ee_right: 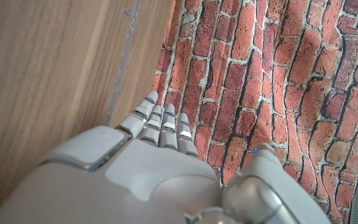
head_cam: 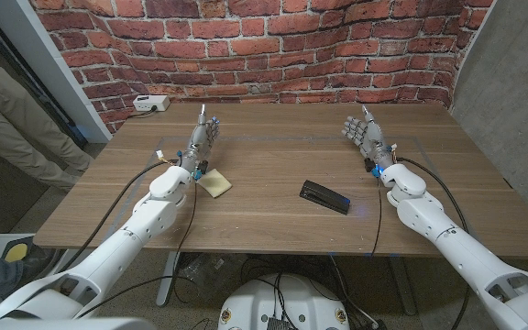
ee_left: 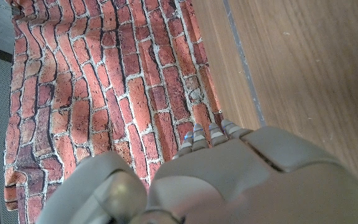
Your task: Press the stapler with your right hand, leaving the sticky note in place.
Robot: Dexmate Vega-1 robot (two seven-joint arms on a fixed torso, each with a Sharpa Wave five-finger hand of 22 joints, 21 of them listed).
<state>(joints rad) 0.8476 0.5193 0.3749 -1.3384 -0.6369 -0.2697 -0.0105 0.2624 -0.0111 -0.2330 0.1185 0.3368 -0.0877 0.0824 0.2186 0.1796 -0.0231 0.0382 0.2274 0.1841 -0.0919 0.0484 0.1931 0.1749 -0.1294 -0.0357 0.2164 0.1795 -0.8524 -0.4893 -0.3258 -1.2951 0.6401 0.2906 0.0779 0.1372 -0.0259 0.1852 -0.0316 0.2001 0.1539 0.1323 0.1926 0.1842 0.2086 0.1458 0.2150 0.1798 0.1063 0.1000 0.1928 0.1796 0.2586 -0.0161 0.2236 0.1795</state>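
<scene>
The right robot hand (head_cam: 363, 130) stands on its edge toward the far side of the worktop (head_cam: 273, 137), fingers straight and a little apart, holding nothing; its wrist view shows the same fingertips (ee_right: 160, 121) extended toward the brick wall (head_cam: 273, 41). The stapler (head_cam: 324, 196), black and lying at a slant, sits nearer the robot than this hand and inward of its forearm, well apart from the fingers, so pressing has not begun. The left robot hand (head_cam: 203, 136) is likewise upright and empty, with fingers spread, on the other side. Just beside the left wrist lies the yellow sticky note (head_cam: 215, 184), well apart from the stapler. The main risk, as I judge it, is in the approach: the right hand must draw back and inward, and a press landing off-centre on the slanted body could skid or spin the stapler instead of closing it. A wide sweep could reach the note, though the gap makes that unlikely; a twitch of the left arm is the likelier threat.
</scene>
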